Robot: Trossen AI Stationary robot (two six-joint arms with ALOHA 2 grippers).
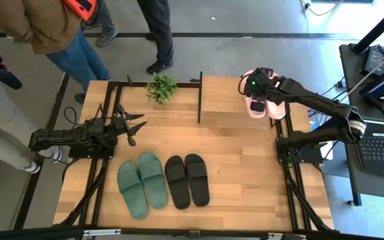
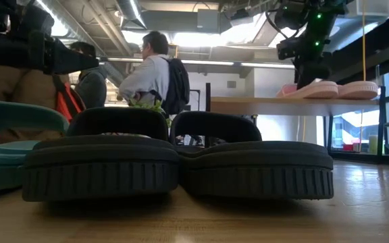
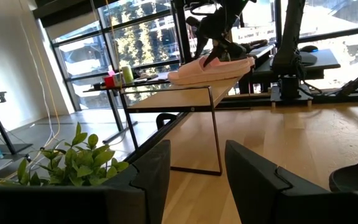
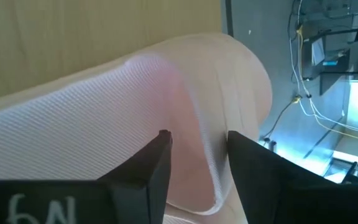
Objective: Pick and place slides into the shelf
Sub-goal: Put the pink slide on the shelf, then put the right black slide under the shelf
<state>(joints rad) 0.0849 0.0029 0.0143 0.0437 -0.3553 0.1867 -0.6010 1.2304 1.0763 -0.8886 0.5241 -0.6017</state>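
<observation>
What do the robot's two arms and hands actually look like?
Both arms are dark, nearly black, built from jointed segments. The right hand carries a small green light on its wrist; the left hand ends in two thin prongs. Up close, the fingers are flat, dark, angular wedges, with white printed characters on one.

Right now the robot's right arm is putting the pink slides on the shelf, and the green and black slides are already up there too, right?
Not quite. In the high view the right gripper is at the pink slides on the shelf, but the green slides and black slides lie on the table, not up there.
</observation>
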